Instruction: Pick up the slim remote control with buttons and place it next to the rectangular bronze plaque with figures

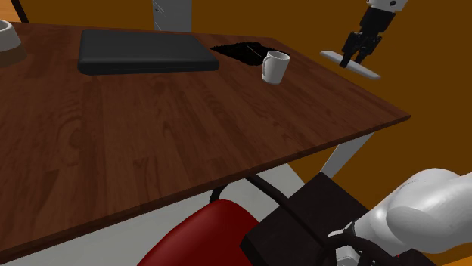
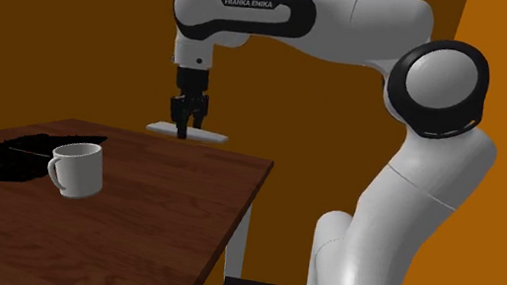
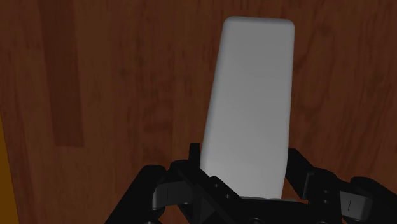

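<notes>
A slim plain grey remote [image 1: 370, 72] hangs level in the air, and my gripper [image 1: 352, 60] is shut on its middle. The second exterior view has the remote [image 2: 209, 135] a little above the table's far edge, with the gripper [image 2: 184, 128] pointing straight down. Seen from the wrist, the remote [image 3: 251, 108] runs away from the gripper [image 3: 245, 168] over brown wood, clasped between both fingers. A flat black plaque [image 1: 242, 51] lies on the table beside a white mug [image 1: 274, 66], well to the shoulder view's left of the remote. It shows again as the plaque [image 2: 11, 158] behind the mug [image 2: 77, 169].
A big dark flat slab [image 1: 144, 51] lies at the back of the wooden table [image 1: 151, 143]. A pale bowl [image 1: 6, 34] sits at the far left corner. A red chair [image 1: 200, 234] stands under the near edge, beside the black stand [image 1: 302, 219].
</notes>
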Robot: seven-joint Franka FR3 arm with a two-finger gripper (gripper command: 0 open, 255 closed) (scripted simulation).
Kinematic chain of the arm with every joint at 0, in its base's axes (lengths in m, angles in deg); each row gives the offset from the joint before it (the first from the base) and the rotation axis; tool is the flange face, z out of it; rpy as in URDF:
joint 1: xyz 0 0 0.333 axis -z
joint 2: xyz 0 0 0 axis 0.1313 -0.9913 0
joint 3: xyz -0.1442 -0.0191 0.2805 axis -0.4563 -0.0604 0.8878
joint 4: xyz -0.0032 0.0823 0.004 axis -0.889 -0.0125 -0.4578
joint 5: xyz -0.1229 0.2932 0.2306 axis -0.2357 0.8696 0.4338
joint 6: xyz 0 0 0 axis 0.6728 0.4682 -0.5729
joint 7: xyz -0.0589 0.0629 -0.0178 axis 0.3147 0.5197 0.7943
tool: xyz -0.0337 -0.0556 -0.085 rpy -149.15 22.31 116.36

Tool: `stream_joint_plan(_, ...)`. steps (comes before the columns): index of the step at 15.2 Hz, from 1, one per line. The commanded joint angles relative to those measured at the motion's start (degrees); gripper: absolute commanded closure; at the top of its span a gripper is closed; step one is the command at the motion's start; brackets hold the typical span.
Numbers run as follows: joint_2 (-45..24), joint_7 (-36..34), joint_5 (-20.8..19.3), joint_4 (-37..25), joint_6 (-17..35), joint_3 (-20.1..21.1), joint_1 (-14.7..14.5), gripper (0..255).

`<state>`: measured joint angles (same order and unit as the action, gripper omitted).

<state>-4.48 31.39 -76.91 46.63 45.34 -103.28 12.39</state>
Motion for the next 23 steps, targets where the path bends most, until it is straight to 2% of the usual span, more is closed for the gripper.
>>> stream_joint_plan(1, -1.2, -2.7, 1.0, -0.4, 0.6, 1.8, -1.0, 255)
stream_joint_plan(7, -7.2, -9.2, 3.8, -5.3, 1.1, 5.9, -4.0, 255)
stream_joint_plan(13, -14.8, -15.1, 5.9, -12.9, 0.9, 9.4, -6.8, 255)
stream_joint_plan(18, -22.4, -19.7, 7.2, -21.6, -0.2, 11.9, -9.0, 255)
stream_joint_plan(23, -31.6, -24.0, 8.0, -33.4, -2.8, 13.9, -11.1, 255)
